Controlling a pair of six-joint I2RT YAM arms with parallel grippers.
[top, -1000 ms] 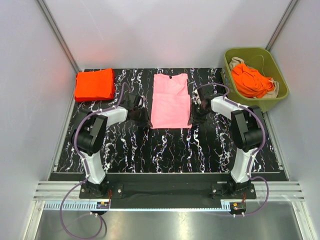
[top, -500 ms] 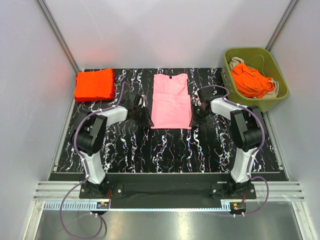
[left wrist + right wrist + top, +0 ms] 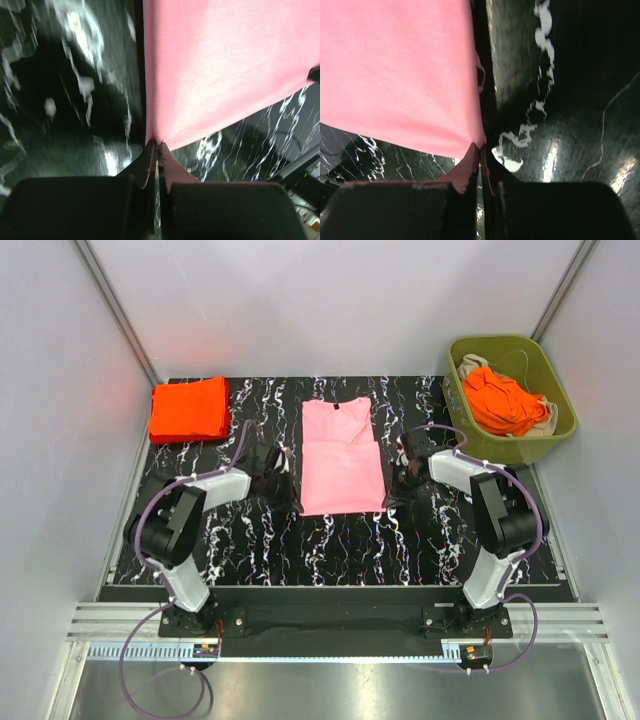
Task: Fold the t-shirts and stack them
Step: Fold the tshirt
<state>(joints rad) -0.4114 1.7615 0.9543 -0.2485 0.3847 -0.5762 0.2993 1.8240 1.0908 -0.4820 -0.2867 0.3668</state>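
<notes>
The left pincer [image 3: 156, 149] and right pincer [image 3: 481, 151] are each clenching a near corner of the pink shirt [image 3: 342, 455], limp, light cloth likely sagging between them.

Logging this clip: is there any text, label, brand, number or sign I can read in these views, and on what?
No readable text in any view.
Dark neck label on the pink shirt: too small to read.
Folded orange shirt and bin: no print visible.
Both wrist views: blurred, showing only cloth and table, with no writing.
</notes>
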